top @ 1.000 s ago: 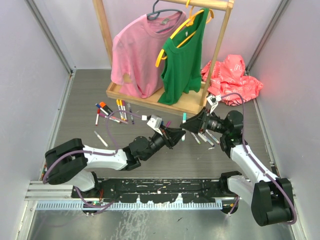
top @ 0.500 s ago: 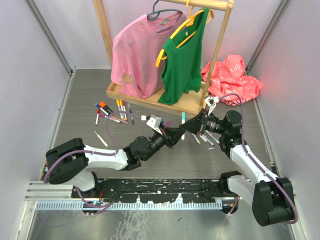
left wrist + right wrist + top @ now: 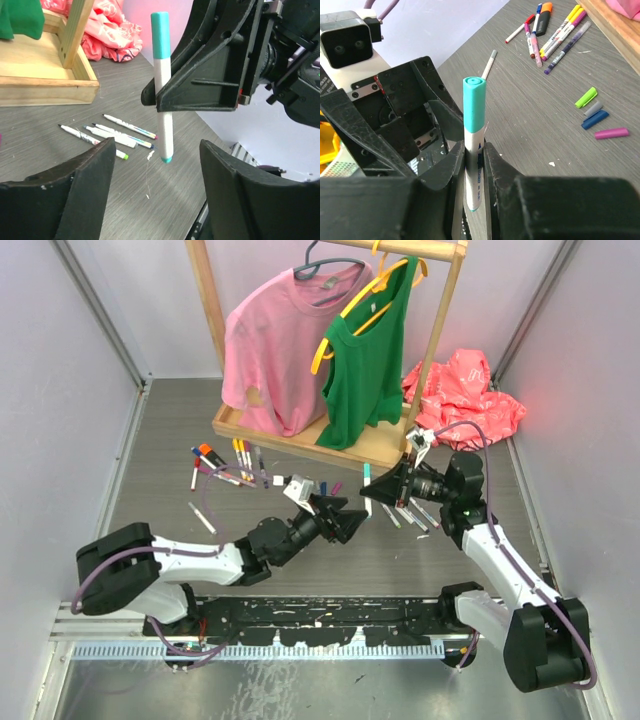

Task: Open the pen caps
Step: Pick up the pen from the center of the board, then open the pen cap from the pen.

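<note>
**Teal cap still on, pen presented mid-air**

Obs: right gripper (image 3: 475,167) clamped on marker barrel (image 3: 164,132), upright, so teal cap (image 3: 474,102) stands clear for pulling. left gripper (image 3: 156,150) jaws apart, facing it, not touching. loose caps (image 3: 595,119) lie on table (image 3: 535,115).

grippers: two, left gripper (image 3: 156,145), right gripper (image 3: 474,165)
teal marker (image 3: 164,130) in the right gripper: one
loose pen caps (image 3: 595,119): four
hung shirts (image 3: 275,340): two

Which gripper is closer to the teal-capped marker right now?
Right. The right gripper is shut on the teal-capped marker; the left gripper is open, its fingers clear of it.
</note>
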Controlling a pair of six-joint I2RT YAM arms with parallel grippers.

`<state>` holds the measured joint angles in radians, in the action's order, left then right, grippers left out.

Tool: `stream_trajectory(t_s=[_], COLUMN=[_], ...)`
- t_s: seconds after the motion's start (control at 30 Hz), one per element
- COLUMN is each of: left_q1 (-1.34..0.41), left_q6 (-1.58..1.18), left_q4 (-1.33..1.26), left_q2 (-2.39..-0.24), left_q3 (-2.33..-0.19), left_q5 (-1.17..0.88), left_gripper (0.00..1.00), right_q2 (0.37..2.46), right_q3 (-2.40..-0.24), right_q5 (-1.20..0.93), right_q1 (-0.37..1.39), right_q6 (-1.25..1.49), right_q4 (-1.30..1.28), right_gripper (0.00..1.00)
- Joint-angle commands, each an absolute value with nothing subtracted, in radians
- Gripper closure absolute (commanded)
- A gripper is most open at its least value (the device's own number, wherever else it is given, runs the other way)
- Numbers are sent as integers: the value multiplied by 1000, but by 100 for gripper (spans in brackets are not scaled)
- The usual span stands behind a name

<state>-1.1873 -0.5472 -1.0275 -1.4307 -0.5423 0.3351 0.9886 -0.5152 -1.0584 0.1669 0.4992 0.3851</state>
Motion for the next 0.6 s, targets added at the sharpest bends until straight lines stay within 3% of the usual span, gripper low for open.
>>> stream_trajectory(t_s=[0.0,0.3,0.57], left_q1=[-1163,-887,-831], left_q6=[-495,-786,-894], left_q4=[-1071,-969,-971], left_q2=[-1338,-1277,-1360], left_q3=[-505,-534,-648], left_q5=[276,-145,-307], left_gripper=[27,22,26], right_q2=[995,1044,1071], right_q3=[-589,-666,-682], right_q5=[-1105,-1185,-1226], right_q1=[160,161,161], right_q6=[367,156,107], right_q4=[302,74,18], right_gripper=[99,99,99])
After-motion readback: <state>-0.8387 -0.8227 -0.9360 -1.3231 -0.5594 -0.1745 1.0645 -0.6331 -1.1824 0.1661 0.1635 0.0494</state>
